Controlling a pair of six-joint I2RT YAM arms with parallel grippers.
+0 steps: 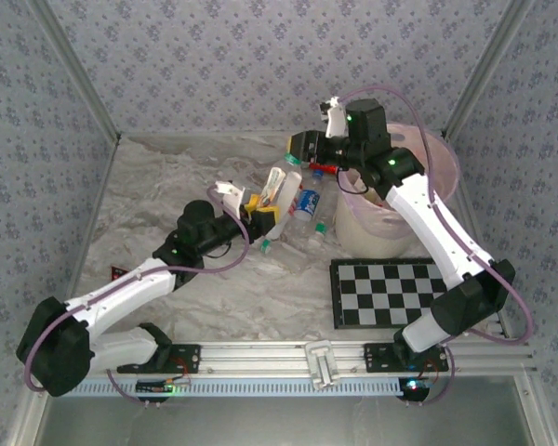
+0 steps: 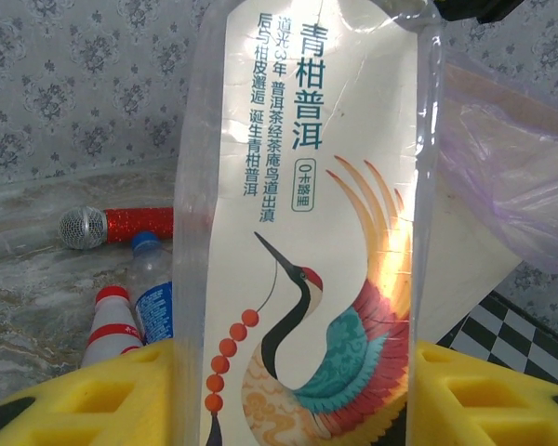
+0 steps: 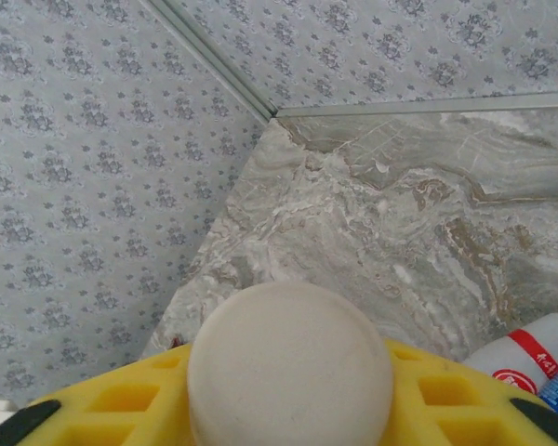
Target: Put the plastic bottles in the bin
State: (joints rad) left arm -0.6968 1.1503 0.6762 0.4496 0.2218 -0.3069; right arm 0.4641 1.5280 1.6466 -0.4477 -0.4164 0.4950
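Observation:
My left gripper (image 2: pixel 293 390) (image 1: pixel 263 210) is shut on a tall clear plastic bottle (image 2: pixel 307 186) (image 1: pixel 281 184) with a crane-picture label and a green cap, held upright over the middle of the table. My right gripper (image 3: pixel 288 395) (image 1: pixel 299 147) is closing on a whitish bottle (image 3: pixel 290 367), seen end-on as a round cream face, back left of the bin (image 1: pixel 444 156) (image 2: pixel 502 158). More bottles lie on the table: a blue-labelled one (image 1: pixel 305 204) (image 2: pixel 154 302), a red-and-white one (image 2: pixel 112 325) (image 3: pixel 530 358), and green-capped ones (image 1: pixel 320 227).
A shiny red tube with a silver mesh head (image 2: pixel 121 225) (image 1: pixel 322 169) lies behind the loose bottles. A black-and-white checkerboard (image 1: pixel 400 290) (image 2: pixel 530 344) lies flat in front of the bin. Patterned walls close the table at back and sides.

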